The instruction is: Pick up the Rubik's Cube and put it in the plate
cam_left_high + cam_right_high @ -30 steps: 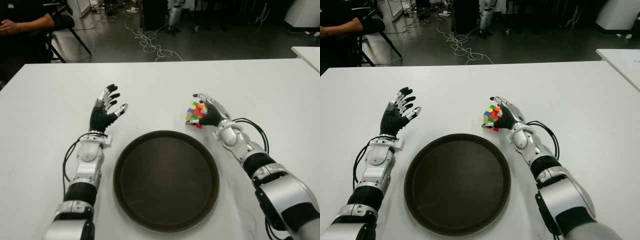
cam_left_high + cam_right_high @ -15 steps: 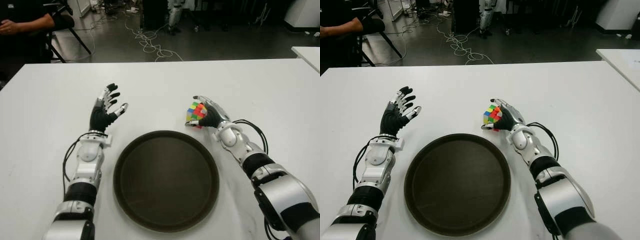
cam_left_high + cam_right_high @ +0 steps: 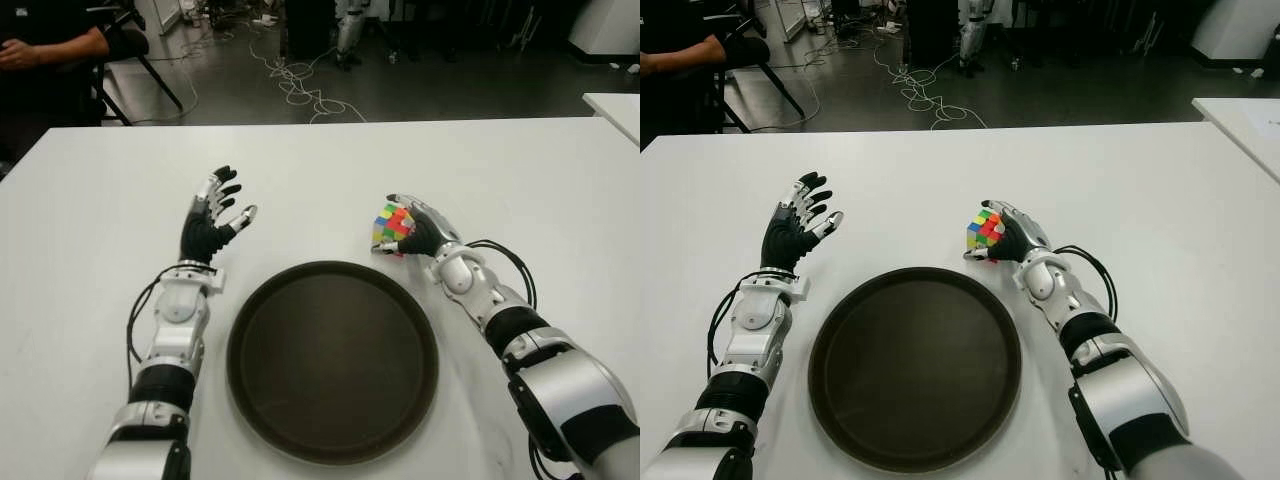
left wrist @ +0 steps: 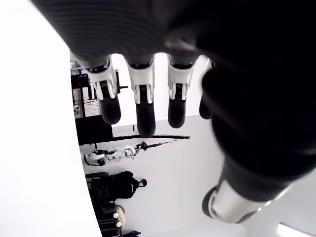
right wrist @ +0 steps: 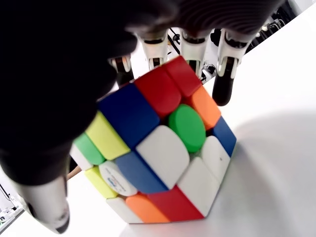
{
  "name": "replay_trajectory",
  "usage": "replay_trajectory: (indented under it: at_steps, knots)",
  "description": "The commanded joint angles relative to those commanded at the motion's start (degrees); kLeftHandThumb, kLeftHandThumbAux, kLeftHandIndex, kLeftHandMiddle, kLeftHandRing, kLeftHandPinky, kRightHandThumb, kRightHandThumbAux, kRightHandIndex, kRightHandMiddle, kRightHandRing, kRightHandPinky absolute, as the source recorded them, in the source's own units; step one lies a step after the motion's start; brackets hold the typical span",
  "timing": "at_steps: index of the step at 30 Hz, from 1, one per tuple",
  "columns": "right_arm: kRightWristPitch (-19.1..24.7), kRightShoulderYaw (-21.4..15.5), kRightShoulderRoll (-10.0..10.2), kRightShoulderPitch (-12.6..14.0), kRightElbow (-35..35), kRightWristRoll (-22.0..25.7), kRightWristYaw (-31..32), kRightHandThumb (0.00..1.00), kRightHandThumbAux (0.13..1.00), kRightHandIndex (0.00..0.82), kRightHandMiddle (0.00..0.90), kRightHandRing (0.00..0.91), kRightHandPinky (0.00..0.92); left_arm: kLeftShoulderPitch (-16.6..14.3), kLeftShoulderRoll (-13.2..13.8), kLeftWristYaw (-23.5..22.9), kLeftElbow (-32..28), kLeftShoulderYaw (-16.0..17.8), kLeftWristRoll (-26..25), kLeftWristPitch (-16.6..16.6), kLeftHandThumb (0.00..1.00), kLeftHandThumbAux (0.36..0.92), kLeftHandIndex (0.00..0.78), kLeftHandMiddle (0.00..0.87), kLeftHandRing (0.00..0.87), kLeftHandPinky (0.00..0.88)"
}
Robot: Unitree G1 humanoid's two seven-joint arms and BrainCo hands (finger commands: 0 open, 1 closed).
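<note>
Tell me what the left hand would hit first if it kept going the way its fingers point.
Probably nothing: the left hand, open and left of the round dark plate, points away from the robot over bare white table. The way looks free to the far edge, though its height is unclear.

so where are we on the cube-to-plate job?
Done: the right hand has reached the Rubik's Cube, and its fingers wrap around it, as the right wrist view shows. In hand: the cube is gripped just beyond the plate rim, low over the white table; whether it has lifted off is unclear. Left: carry it over and release; the plate holds nothing. The left hand is open to the plate's left.
</note>
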Motion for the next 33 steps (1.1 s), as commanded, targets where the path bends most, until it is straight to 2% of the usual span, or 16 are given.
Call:
replay_trajectory:
  at_steps: [16,33]
  knots:
    - [1.30,0.39,0.17,-0.34,0.75,-0.20,0.35,0.000,0.727,0.139,0.151,0.180,0.213,0.16,0.31,-0.44,-0.20,-0.33,0.22,0.08,0.060,0.801,0.117,0.148,0.142,0.133]
    - [0.88,0.74,-0.01,-0.19,0.80,-0.24,-0.09,0.000,0.733,0.159,0.172,0.188,0.202,0.42,-0.08,-0.47,-0.86,-0.28,-0.12,0.05,0.070,0.830,0.117,0.142,0.136,0.134]
